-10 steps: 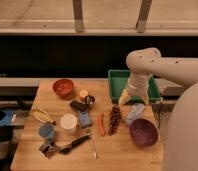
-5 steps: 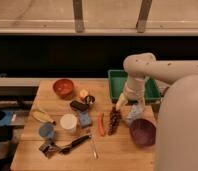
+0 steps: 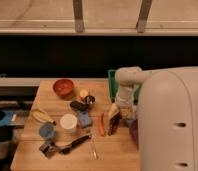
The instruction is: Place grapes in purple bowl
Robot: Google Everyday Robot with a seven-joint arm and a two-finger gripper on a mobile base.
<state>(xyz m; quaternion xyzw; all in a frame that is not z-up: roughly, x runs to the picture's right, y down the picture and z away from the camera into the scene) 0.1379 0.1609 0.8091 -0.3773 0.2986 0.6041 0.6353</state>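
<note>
The hand (image 3: 114, 115) hangs low, just right of the carrot (image 3: 101, 124) and directly over the upper end of the grapes (image 3: 111, 128). It is wide open, and does not have hold of them. The grapes stretch alongside the carrot on its right, over the counter (image 3: 52, 107), outside the purple bowl (image 3: 133, 132). Only a dark sliver of that bowl shows farther right of the carrot, the rest hidden behind the robot's body (image 3: 172, 120).
</note>
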